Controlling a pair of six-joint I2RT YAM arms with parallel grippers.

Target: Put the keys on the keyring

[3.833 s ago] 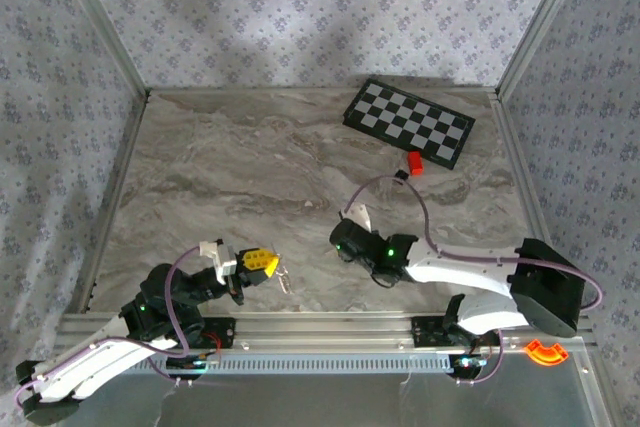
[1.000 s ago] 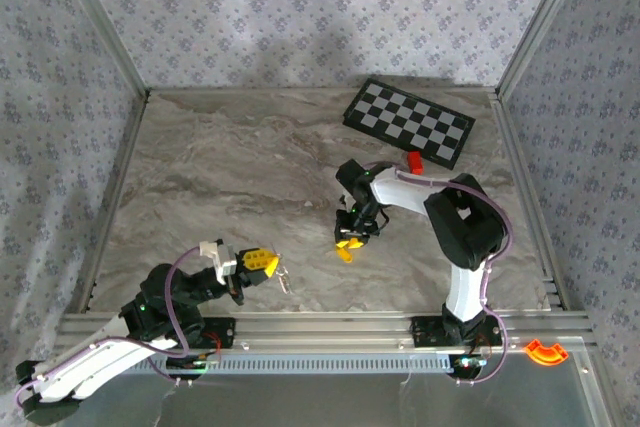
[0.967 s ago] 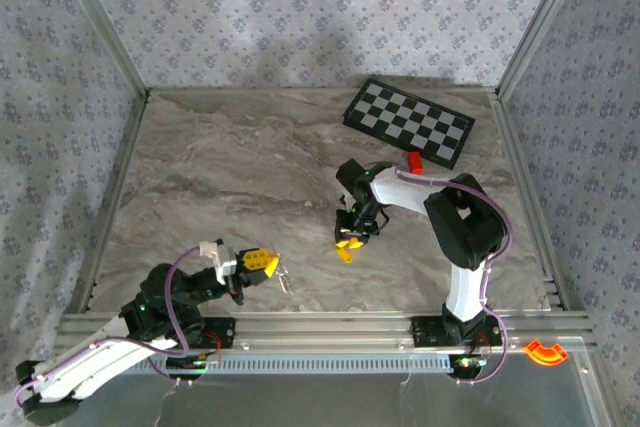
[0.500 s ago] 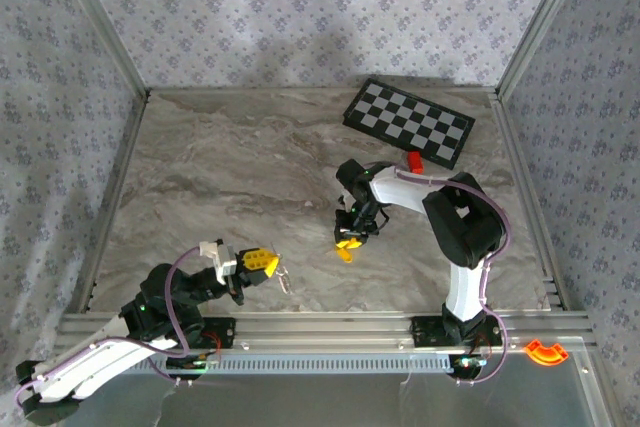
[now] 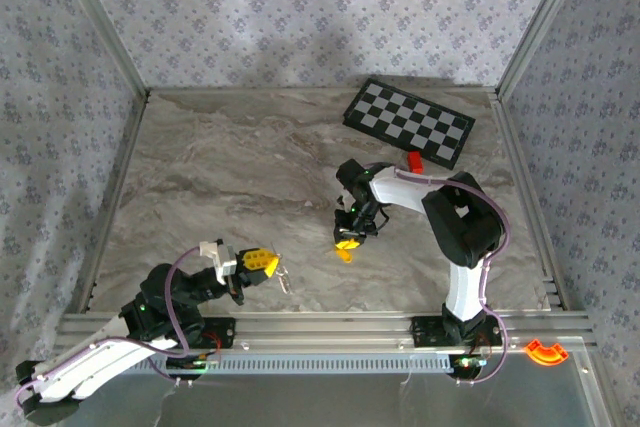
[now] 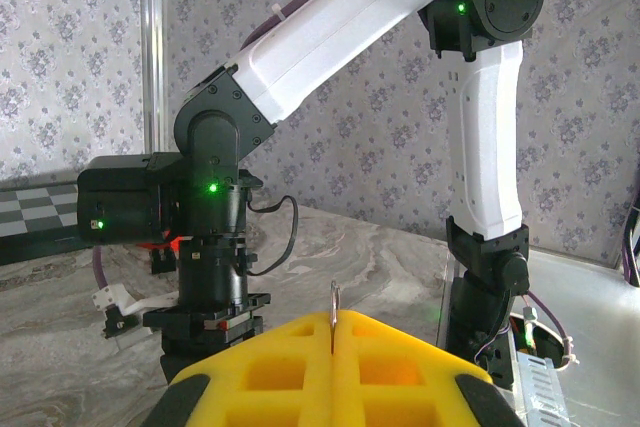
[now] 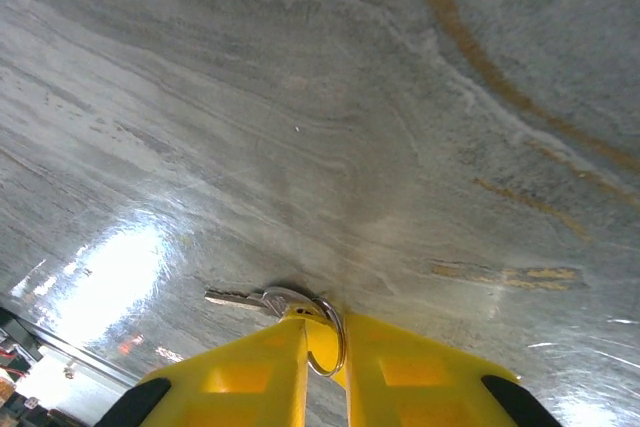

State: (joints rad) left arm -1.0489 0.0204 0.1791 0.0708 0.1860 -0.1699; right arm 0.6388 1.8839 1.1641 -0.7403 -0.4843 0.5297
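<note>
Marbled grey tabletop under both arms. Left gripper: pressed fully together, clamped on the keyring, whose thin metal edge stands up just past its tips. Right gripper: tips down at the tabletop, narrow gap. The keys lie flat just ahead, their small ring inside that gap. Pinched or not: cannot tell.
</note>
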